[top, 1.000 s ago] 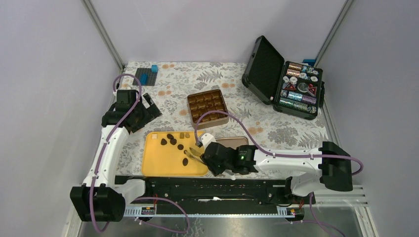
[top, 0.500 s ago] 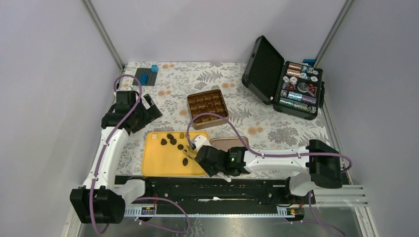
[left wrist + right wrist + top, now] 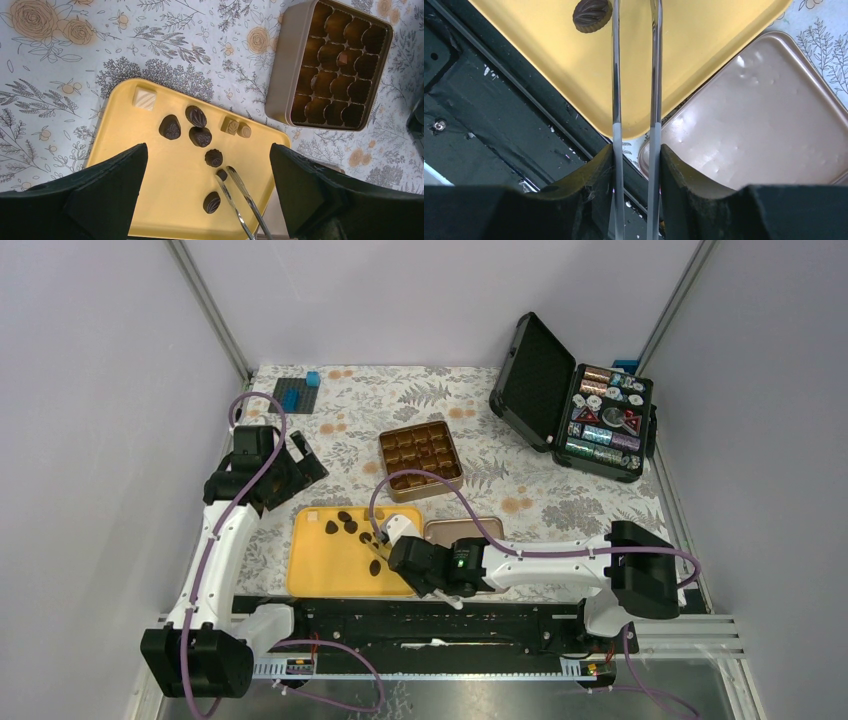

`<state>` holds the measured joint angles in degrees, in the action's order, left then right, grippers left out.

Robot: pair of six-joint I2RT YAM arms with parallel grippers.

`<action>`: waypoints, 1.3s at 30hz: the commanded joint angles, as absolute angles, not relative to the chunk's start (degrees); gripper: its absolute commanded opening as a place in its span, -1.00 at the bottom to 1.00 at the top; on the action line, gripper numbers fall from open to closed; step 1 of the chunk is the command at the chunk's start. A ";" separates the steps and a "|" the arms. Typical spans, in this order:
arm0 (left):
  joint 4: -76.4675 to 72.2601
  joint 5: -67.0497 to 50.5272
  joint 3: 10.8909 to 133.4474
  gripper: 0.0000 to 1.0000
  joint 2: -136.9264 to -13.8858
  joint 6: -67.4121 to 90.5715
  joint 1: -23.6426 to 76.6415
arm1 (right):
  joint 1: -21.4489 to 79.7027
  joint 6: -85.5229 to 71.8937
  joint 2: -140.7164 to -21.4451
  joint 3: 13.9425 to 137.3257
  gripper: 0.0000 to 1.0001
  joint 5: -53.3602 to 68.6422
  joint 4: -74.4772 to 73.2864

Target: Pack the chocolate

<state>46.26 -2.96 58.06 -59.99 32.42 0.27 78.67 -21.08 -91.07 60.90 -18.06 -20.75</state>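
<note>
**Yellow tray (image 3: 320, 575): right arm closes in with tongs (image 3: 615, 75)**

The right arm has edged leftward over the tray, so a pick looks near. Nearly all the chocolate (image 3: 200, 136) lies loose there, and the gold tin (image 3: 280, 75) is mostly unfilled. The arm stretches low, right gripper (image 3: 636, 165) clamped on the metal tongs, their tips by a small dark piece (image 3: 221, 174). The left gripper (image 3: 288, 464) hovers behind the tray, jaws wide apart.
</note>
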 commanded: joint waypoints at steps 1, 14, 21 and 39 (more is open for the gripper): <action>44.30 -3.91 57.83 0.97 -58.69 31.20 0.06 | 79.26 -21.08 -90.74 63.41 -0.19 -21.26 -20.30; 44.30 -4.64 57.46 0.97 -58.10 31.84 0.07 | 79.21 -18.60 -87.76 63.13 -0.42 -23.04 -20.35; 44.25 -4.50 56.78 0.97 -58.23 32.12 0.09 | 79.15 -17.29 -83.49 63.78 -0.46 -27.90 -21.80; 44.43 -3.56 57.59 0.97 -58.28 32.60 0.02 | 57.69 -10.77 -80.47 69.96 -0.41 -21.93 -17.51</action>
<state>46.41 -3.22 56.75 -59.29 32.42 0.27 61.23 -13.02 -77.87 65.98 -25.26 -21.93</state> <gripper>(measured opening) 0.985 0.382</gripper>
